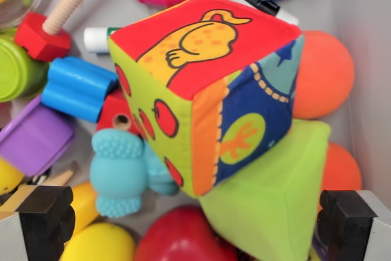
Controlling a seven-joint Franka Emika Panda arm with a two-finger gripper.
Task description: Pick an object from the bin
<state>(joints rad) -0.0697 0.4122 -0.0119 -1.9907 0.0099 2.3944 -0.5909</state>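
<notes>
The gripper (201,224) stands wide and empty over the crowded bin (366,41). From the wrist view's left lie a hard blue cylinder (76,88), a knobbly rubber teal toy (122,172), the soft cloth cube (204,90) at centre, a lime wedge (275,194) and smooth orange balls (321,74). Closing on the cube, a finger may snag the toy or wedge, and the plush may squash and slip.

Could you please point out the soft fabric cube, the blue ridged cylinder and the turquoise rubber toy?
Fabric cube (201,41): wrist view, red top face.
Blue ridged cylinder (76,87): wrist view, curved side.
Turquoise rubber toy (122,172): wrist view, bumpy body.
</notes>
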